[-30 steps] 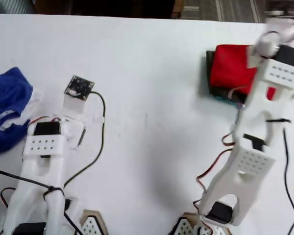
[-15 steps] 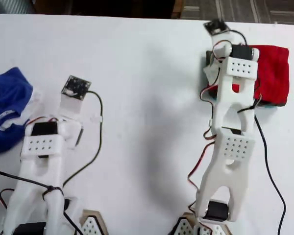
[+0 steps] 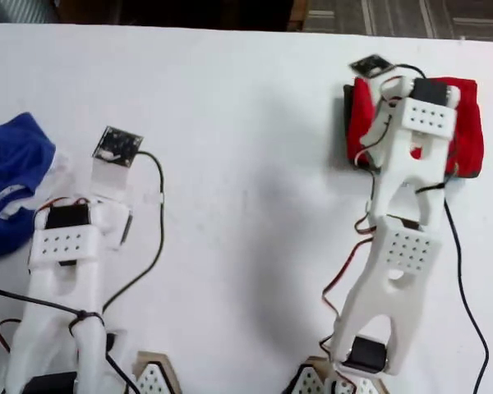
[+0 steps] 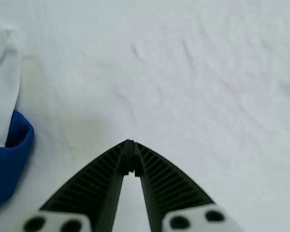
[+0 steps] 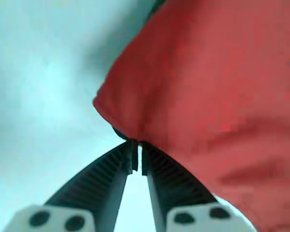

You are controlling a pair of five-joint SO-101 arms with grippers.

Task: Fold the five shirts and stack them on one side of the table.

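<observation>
red shirt (image 3: 470, 131): folded, tabletop (image 3: 246, 148) right side
right hand (image 5: 136, 157): clenched, tips at red shirt's hem
left hand (image 4: 131, 159): clenched, well apart from red shirt
blue shirt (image 3: 8, 185): crumpled, edge opposite red shirt, bare room between

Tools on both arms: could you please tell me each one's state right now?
Left tool: closed, holding nothing.
Right tool: closed at the edge of the red shirt; whether it pinches cloth cannot be told.
</observation>
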